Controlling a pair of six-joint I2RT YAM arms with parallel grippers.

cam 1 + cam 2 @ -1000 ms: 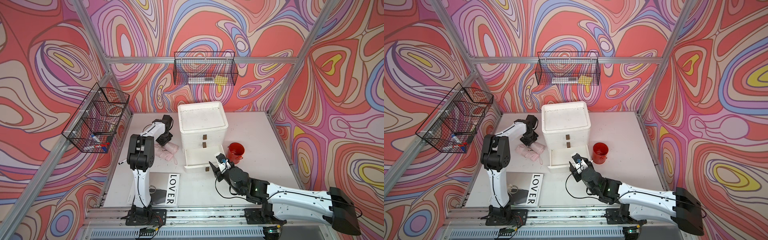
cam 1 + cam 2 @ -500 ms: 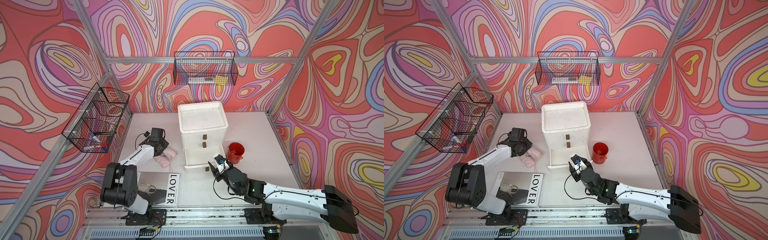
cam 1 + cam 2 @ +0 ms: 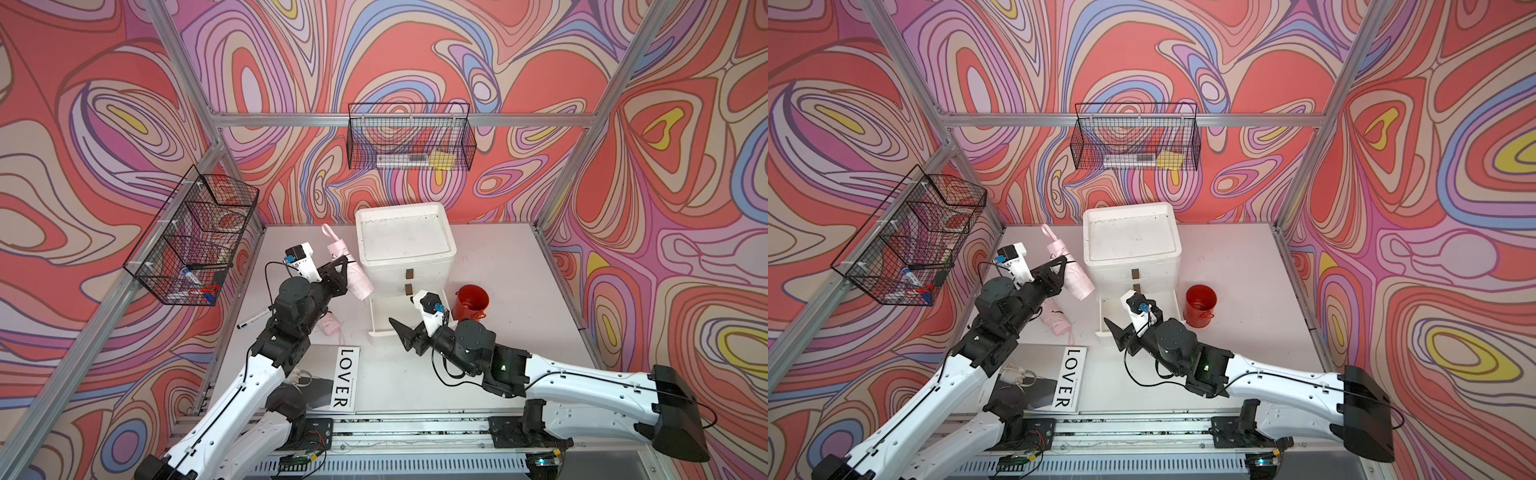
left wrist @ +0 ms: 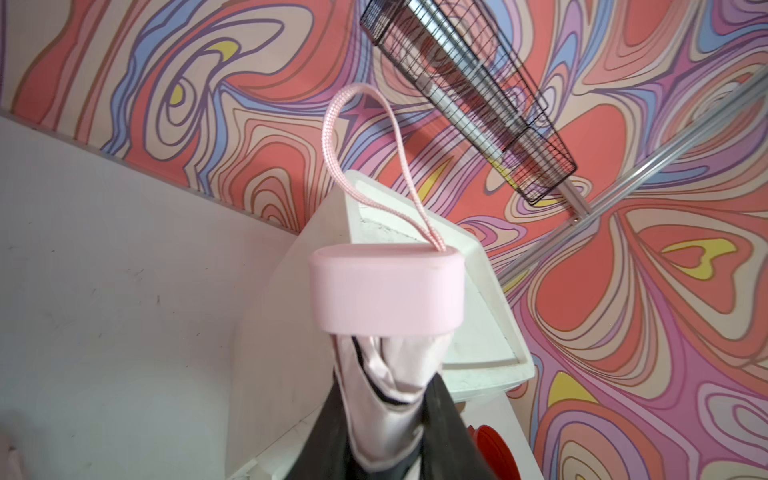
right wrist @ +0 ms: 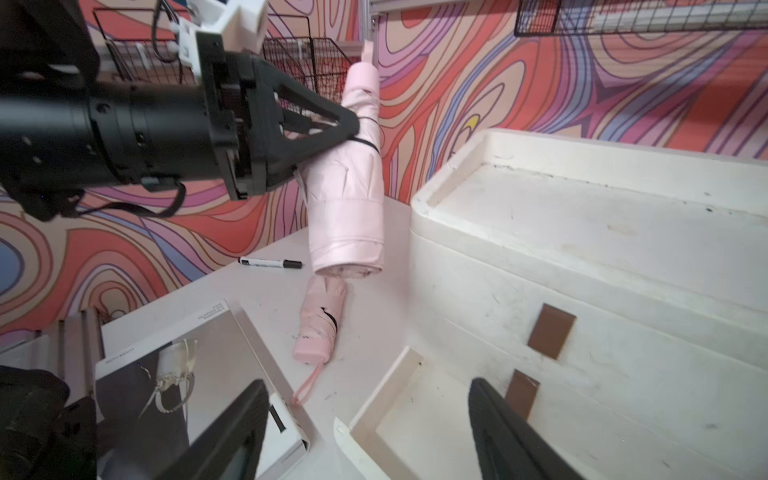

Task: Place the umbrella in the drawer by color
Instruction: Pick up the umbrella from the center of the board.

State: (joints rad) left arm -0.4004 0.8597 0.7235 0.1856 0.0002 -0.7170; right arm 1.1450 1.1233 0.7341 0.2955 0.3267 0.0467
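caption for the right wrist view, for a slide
Left gripper, jaws shut on a pink umbrella beside the drawers; another umbrella lies on the table.

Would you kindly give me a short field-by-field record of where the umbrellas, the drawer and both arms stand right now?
left gripper: jaws shut on the held umbrella
held umbrella: pink, folded, off the table, beside the drawer unit
second umbrella: pink, folded, lying on the table
bottom drawer: pulled open, visible part empty
right gripper: jaws open, near the bottom drawer's front
red bucket: upright beside the drawer unit
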